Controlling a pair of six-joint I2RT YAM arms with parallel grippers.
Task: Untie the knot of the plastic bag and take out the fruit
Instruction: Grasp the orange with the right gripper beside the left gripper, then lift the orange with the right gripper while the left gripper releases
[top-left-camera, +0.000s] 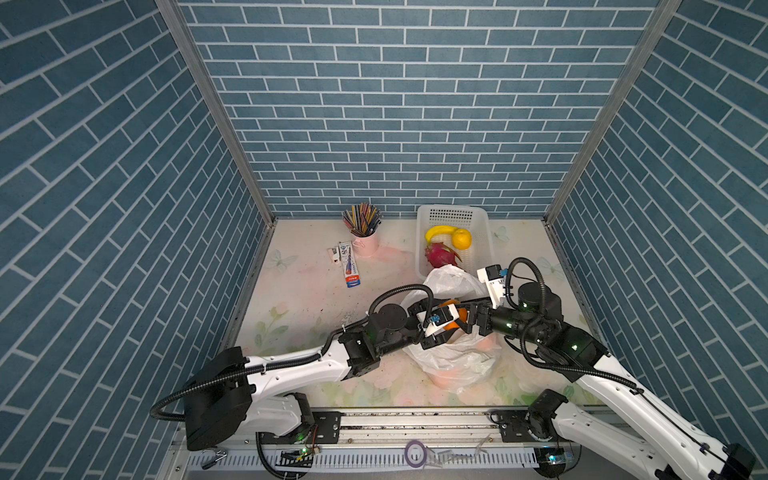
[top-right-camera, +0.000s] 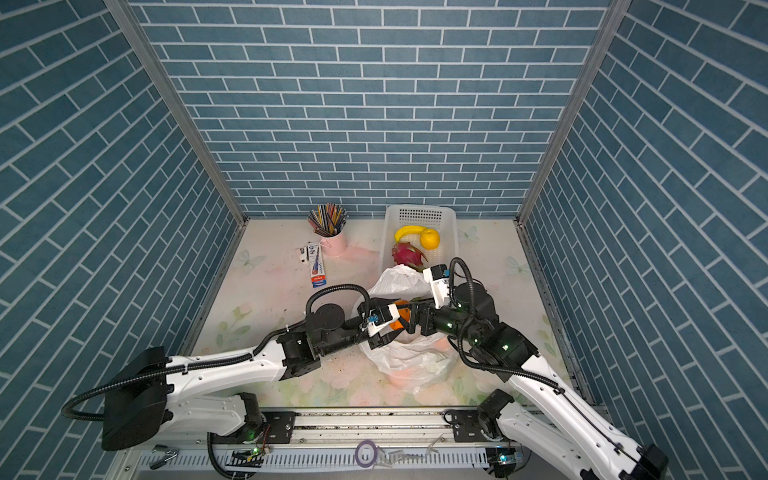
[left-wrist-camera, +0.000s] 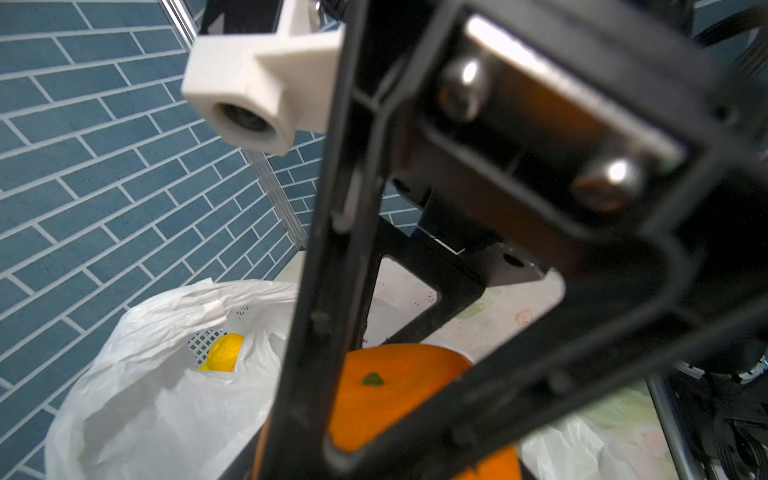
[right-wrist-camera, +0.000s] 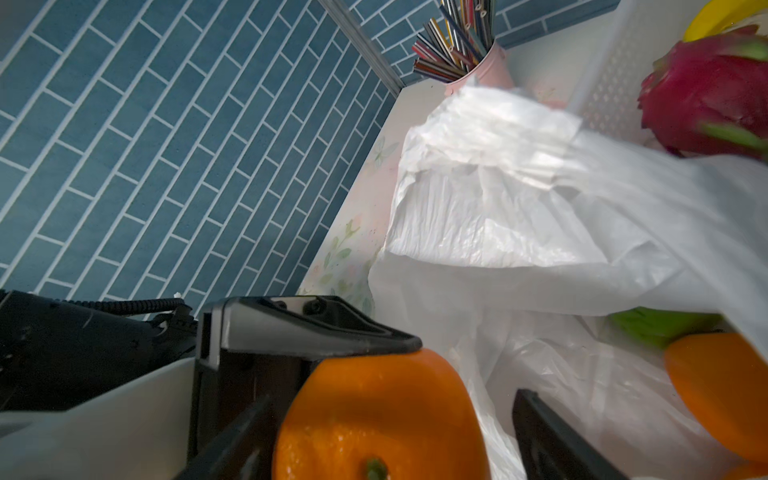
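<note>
My left gripper (top-left-camera: 454, 320) is clamped on an orange (right-wrist-camera: 374, 415), held just above the open mouth of the plastic bag (top-left-camera: 453, 361). The bag slumps toward the front edge of the bench (top-left-camera: 299, 291), right of the middle. My right gripper (top-left-camera: 467, 318) faces it, jaws apart around the same orange, with one finger (right-wrist-camera: 552, 436) clear of the peel. Inside the bag lie another orange (right-wrist-camera: 723, 395) and a green fruit (right-wrist-camera: 660, 328). A lemon (top-left-camera: 462, 239), a dragon fruit (top-left-camera: 440, 255) and a banana (top-left-camera: 436, 232) sit in the basket (top-left-camera: 484, 249) at the back edge.
</note>
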